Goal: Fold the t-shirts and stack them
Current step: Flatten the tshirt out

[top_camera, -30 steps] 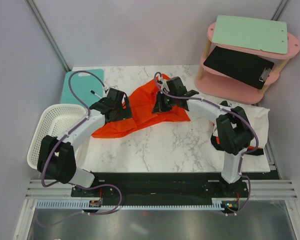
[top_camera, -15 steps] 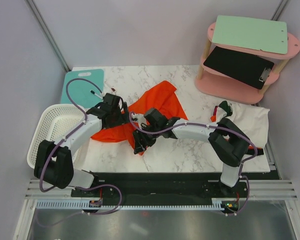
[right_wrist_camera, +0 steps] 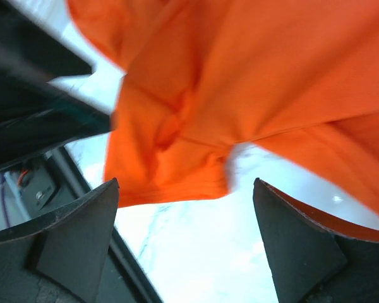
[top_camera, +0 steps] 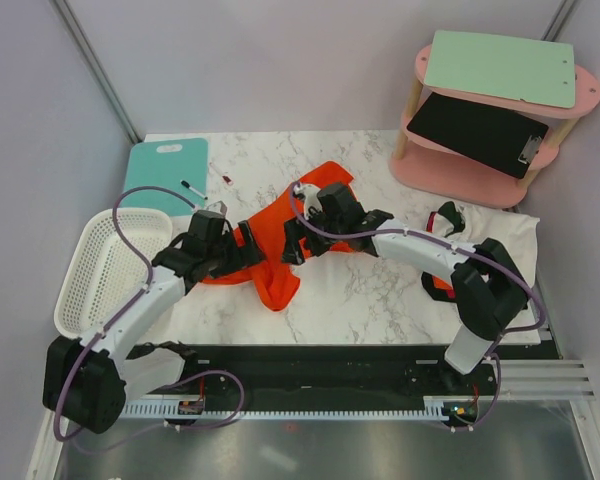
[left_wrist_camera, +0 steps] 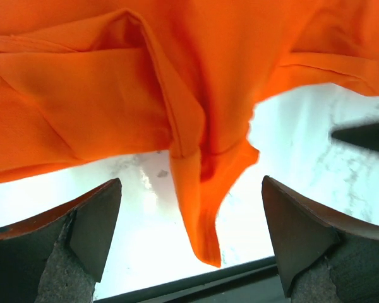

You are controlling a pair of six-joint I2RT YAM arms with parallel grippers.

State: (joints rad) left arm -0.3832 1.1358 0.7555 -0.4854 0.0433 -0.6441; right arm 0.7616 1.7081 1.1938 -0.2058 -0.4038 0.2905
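Hovering with its two dark fingers spread wide and nothing pinched between them, the left gripper [left_wrist_camera: 191, 183] looks down on a crumpled orange-red t-shirt [left_wrist_camera: 114, 95]. One narrow fold of the cloth trails toward the near edge of the white marble table [left_wrist_camera: 139, 227].

From above, the left gripper [top_camera: 244, 250] sits at the shirt's left side. The right gripper [top_camera: 292, 240] sits just beside it over the middle of the cloth, and its jaws also stand far apart and hold nothing. In the right wrist view, the right gripper [right_wrist_camera: 184, 183] frames a bunched flap of the shirt [right_wrist_camera: 271, 76], which lies loose on the marble.

The t-shirt [top_camera: 273, 283] lies unfolded in a rumpled heap near the centre of the table [top_camera: 380, 300], stretching from the front left toward the back.

A white latticed basket [top_camera: 80, 285] hangs off the table's left edge, and a teal cutting board [top_camera: 165, 165] lies behind it. A white cloth sheet [top_camera: 510, 235] covers the table's right end. Behind that stands a pink three-tier shelf [top_camera: 480, 172], with a mint green clipboard [top_camera: 500, 65] on top and a black clipboard [top_camera: 475, 128] on the middle tier.
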